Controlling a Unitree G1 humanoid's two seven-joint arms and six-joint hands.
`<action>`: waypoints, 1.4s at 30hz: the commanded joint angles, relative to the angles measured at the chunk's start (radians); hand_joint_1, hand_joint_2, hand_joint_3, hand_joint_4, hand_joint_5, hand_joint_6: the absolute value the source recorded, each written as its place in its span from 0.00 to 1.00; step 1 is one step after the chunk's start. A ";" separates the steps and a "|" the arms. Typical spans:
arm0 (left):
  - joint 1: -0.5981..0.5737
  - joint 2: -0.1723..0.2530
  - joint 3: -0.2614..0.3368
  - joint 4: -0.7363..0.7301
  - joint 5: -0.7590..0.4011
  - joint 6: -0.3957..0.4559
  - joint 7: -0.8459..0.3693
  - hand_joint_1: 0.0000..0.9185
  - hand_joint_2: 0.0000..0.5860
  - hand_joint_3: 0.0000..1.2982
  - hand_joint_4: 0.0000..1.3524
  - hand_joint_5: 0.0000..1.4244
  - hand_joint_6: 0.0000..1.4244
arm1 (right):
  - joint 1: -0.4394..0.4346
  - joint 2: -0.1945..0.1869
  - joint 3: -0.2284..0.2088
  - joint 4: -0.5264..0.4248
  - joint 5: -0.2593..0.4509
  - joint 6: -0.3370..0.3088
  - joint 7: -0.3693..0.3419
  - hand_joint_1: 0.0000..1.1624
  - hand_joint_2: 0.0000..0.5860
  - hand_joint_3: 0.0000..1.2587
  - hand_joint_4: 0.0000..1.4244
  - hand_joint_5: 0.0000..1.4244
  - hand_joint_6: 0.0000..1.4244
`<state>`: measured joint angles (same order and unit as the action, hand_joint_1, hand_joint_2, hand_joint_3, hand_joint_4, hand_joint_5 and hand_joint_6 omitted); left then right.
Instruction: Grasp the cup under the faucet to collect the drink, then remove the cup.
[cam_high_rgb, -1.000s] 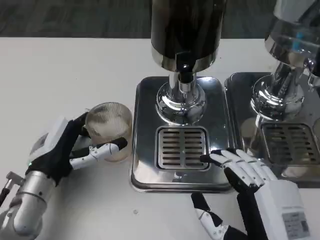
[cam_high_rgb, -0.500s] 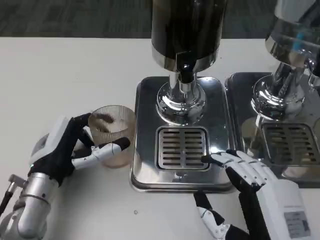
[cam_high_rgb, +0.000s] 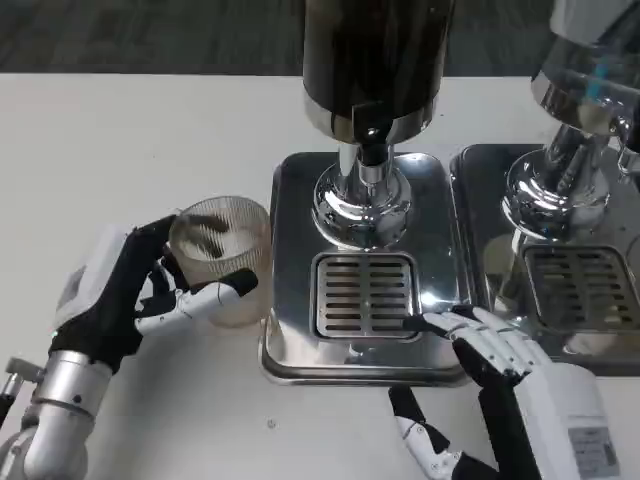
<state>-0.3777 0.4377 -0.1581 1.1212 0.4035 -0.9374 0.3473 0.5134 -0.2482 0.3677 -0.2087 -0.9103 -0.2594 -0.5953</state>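
Left robot hand (cam_high_rgb: 140, 292) clamped around ribbed clear cup (cam_high_rgb: 220, 255), thumb across its front. Cup is held just above white surface (cam_high_rgb: 120, 150), just left of the steel drip tray (cam_high_rgb: 290, 345), not under the faucet (cam_high_rgb: 372, 150). Right robot hand (cam_high_rgb: 495, 345) holds nothing, fingers apart, fingertips hovering above tray's front right corner beside the grate (cam_high_rgb: 365, 295)

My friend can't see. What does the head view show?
The left hand holds a ribbed cup just above the table beside a drink dispenser. The right hand hovers above the tray by the grate.
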 joint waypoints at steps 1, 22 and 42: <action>0.007 0.020 0.020 -0.034 -0.010 -0.037 0.010 0.41 0.19 0.45 0.50 0.67 0.84 | -0.001 0.001 0.002 0.004 0.006 -0.018 -0.007 0.41 0.67 0.30 0.23 0.17 0.19; -0.097 -0.083 -0.050 -0.030 0.051 0.006 -0.047 0.39 0.19 0.46 0.50 0.67 0.83 | 0.050 0.019 -0.003 -0.024 0.009 -0.012 -0.018 0.39 0.68 0.30 0.23 0.17 0.20; -0.190 -0.144 -0.129 0.052 0.100 0.083 -0.045 0.38 0.19 0.46 0.50 0.67 0.81 | 0.107 0.044 0.001 -0.057 -0.009 -0.006 -0.024 0.39 0.69 0.30 0.23 0.18 0.22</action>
<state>-0.5336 0.3072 -0.2756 1.1692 0.4915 -0.8568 0.2978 0.6082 -0.2071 0.3671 -0.2463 -0.9159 -0.2667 -0.6122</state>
